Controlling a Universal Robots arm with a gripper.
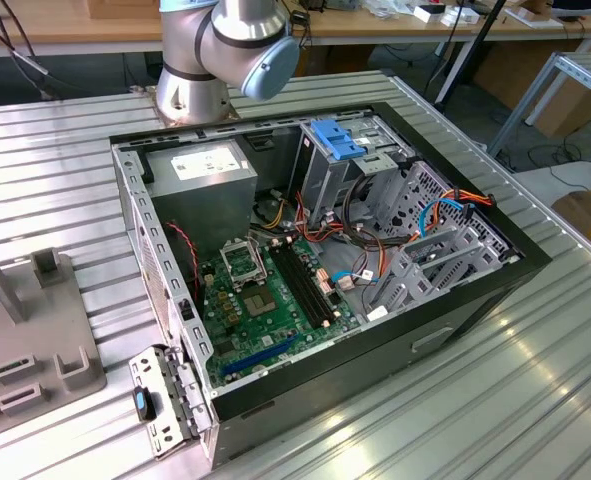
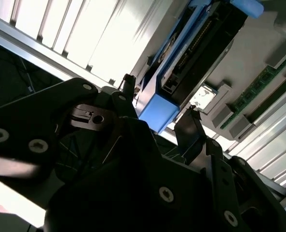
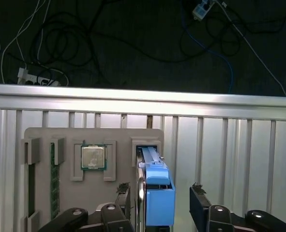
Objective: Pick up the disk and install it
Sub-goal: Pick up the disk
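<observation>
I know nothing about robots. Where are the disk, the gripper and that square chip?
the disk [image 3: 152, 159], first wrist view, on its blue side rail.
the gripper [image 3: 160, 189], first wrist view, midway between its two fingertips, which stand either side of the disk.
the square chip [image 3: 93, 157], first wrist view, on its metal top.

Disk [image 3: 157, 193] stood on edge in slot of grey holder [image 3: 94, 135], blue side rail uppermost, dark connector end w/ pins, approx. upright
</observation>
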